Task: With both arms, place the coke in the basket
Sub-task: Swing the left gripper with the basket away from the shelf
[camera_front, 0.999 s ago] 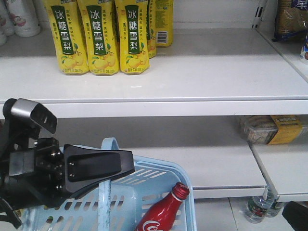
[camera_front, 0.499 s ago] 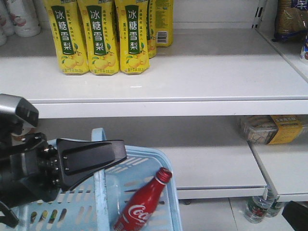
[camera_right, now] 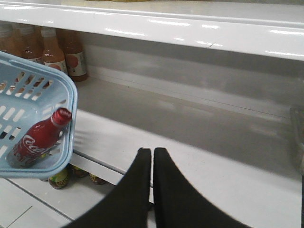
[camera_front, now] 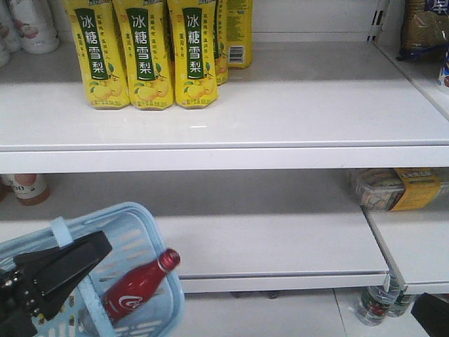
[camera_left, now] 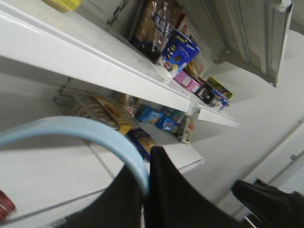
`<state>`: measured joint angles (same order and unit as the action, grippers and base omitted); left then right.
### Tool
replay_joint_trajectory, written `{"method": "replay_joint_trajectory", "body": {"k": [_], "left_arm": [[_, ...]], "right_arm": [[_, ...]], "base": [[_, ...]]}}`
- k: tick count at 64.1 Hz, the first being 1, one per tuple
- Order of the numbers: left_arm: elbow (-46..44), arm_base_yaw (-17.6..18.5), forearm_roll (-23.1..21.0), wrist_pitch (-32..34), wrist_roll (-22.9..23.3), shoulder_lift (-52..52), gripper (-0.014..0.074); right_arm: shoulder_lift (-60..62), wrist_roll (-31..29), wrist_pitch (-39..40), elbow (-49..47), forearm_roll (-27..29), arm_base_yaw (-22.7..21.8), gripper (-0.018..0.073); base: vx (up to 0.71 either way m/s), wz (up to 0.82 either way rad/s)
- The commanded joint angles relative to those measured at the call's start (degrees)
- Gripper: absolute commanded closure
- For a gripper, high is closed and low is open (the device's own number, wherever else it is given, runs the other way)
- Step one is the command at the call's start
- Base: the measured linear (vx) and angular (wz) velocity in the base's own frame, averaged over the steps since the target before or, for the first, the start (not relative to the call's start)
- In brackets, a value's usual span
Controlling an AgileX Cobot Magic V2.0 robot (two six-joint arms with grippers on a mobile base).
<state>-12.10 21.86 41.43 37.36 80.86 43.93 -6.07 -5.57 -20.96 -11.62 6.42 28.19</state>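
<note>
The coke [camera_front: 137, 289], a slim red bottle with white script, lies tilted inside the light blue basket [camera_front: 151, 232] at the lower left, cap toward the upper right. My left gripper [camera_front: 95, 247] is shut on the basket's flat handle [camera_front: 62, 228]. In the left wrist view the handle [camera_left: 95, 130] arcs down between the black jaws of the left gripper [camera_left: 148, 164]. My right gripper [camera_right: 152, 151] is shut and empty over the lower shelf, to the right of the basket [camera_right: 71, 102] and apart from it. The coke [camera_right: 38, 137] shows there inside the basket.
Yellow drink bottles [camera_front: 144, 53] stand on the upper shelf [camera_front: 280, 151]. A packaged tray [camera_front: 396, 188] sits on the lower shelf at the right. Bottles [camera_front: 375, 305] stand on the floor below. Orange bottles [camera_right: 71, 54] stand at the back left.
The left gripper and the basket have moved left and down. The coke has stayed inside, moving left with it and lying more tilted.
</note>
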Motion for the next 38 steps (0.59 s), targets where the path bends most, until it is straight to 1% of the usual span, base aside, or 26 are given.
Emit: {"method": "replay_joint_trajectory", "body": {"k": [1, 9, 14, 18, 20, 26, 29, 32, 38], "left_arm": [[-0.47, 0.44, -8.56, 2.08, -11.10, -2.70, 0.0603], [0.28, 0.44, -15.91, -5.40, -18.83, -5.07, 0.0603], [0.28, 0.44, -20.85, -10.81, -22.51, -6.64, 0.0603], [0.28, 0.44, -24.15, -14.48, -24.94, -7.75, 0.0603], [0.28, 0.44, -25.11, -16.19, -25.83, -8.26, 0.0603], [0.28, 0.44, -25.43, -20.19, -29.54, -10.33, 0.0603], [0.28, 0.44, -25.43, -21.19, -31.43, -11.45, 0.0603], [0.28, 0.39, -25.38, -21.83, -33.99, -12.57, 0.0603], [0.28, 0.39, -25.34, -22.05, -40.61, -14.51, 0.0603]], "right_arm": [[-0.57, -0.15, 4.65, -1.57, -0.25, -0.08, 0.0561], [-0.57, -0.15, 4.65, -1.57, -0.25, -0.08, 0.0561], [-0.57, -0.15, 4.65, -1.57, -0.25, -0.08, 0.0561], [-0.57, -0.15, 4.65, -1.57, -0.25, -0.08, 0.0561], [-0.57, -0.15, 4.65, -1.57, -0.25, -0.08, 0.0561], [-0.57, -0.15, 4.65, -1.57, -0.25, -0.08, 0.0561], [-0.57, -0.15, 4.65, -1.57, -0.25, -0.08, 0.0561], [-0.57, -0.15, 4.65, -1.57, -0.25, -0.08, 0.0561], [-0.57, -0.15, 4.65, -1.57, -0.25, -0.08, 0.0561]], "base": [[0.00, 0.00], [0.00, 0.00], [0.00, 0.00], [0.00, 0.00], [0.00, 0.00], [0.00, 0.00], [0.00, 0.00], [0.00, 0.00], [0.00, 0.00]]}}
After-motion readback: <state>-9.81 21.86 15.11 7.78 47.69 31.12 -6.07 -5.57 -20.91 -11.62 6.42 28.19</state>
